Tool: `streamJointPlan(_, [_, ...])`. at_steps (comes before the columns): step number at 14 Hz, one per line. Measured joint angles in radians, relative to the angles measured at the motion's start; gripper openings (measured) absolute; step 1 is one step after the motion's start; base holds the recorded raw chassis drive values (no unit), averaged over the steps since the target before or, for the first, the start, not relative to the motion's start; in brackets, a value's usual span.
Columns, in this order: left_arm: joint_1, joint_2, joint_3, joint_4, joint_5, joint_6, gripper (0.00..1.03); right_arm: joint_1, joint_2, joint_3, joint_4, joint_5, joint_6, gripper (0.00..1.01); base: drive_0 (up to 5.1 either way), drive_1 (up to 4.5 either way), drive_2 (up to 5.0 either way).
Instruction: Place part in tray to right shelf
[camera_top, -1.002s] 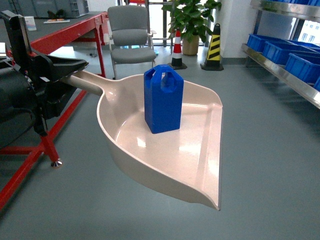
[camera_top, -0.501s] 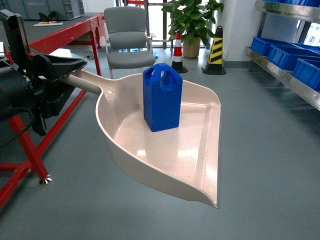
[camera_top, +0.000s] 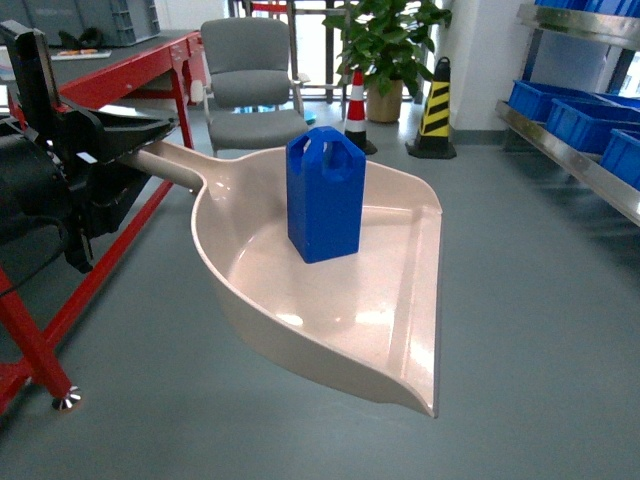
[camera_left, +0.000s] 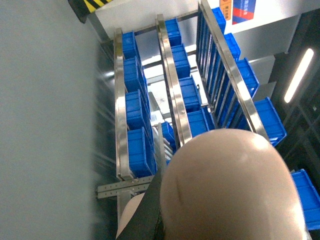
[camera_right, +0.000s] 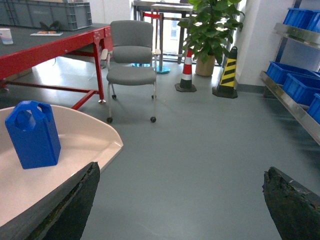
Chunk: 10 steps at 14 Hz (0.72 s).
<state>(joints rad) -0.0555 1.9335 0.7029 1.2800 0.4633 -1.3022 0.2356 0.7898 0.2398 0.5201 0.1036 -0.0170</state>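
Our left gripper (camera_top: 120, 135) is closed around the handle of the tray (camera_top: 250, 300) in the head view, and it holds the tray out in the air above the grey floor (camera_top: 540, 330). To the right of this gripper, on the tray's bottom, the part (camera_top: 326, 195) stands upright, near the handle end and apart from the raised sides. Far to the right of the gripper we see the shelf (camera_top: 580, 160) with blue crates (camera_top: 575, 115). Behind the gripper are a red table (camera_top: 110, 75), a grey chair (camera_top: 245, 85), a plant (camera_top: 385, 45) and two cones (camera_top: 436, 100).

From the left wrist, the rounded end of the tray handle (camera_left: 230, 190) fills the lower part of the view, and beyond it the shelf (camera_left: 170, 85) shows its steel rails and rows of crates (camera_left: 135, 105). The fingers themselves are not clear here.

From the right wrist, we see the two dark fingers (camera_right: 70, 205) of the right gripper (camera_right: 180, 205) spread wide apart, with nothing between them. The tray (camera_right: 80, 140) with the part (camera_right: 31, 134) on it is to the left of this gripper, and the left finger overlaps the tray's edge in the picture. The shelf (camera_right: 295, 107) runs along the right.
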Motion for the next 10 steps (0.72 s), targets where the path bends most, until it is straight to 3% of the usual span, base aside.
streamJointPlan(6, [0.006, -0.001, 0.0, 0.001, -0.008, 0.0, 0.16, 0.0, 0.0, 0.0, 0.003, 0.0, 0.0, 0.98, -0.6, 3.78, -4.9])
streamJointPlan(10, [0.0, -0.001, 0.002, 0.002, -0.005, 0.0, 0.16, 0.0, 0.002, 0.0, 0.003, 0.003, 0.0, 0.98, -1.6, -1.64, -1.6])
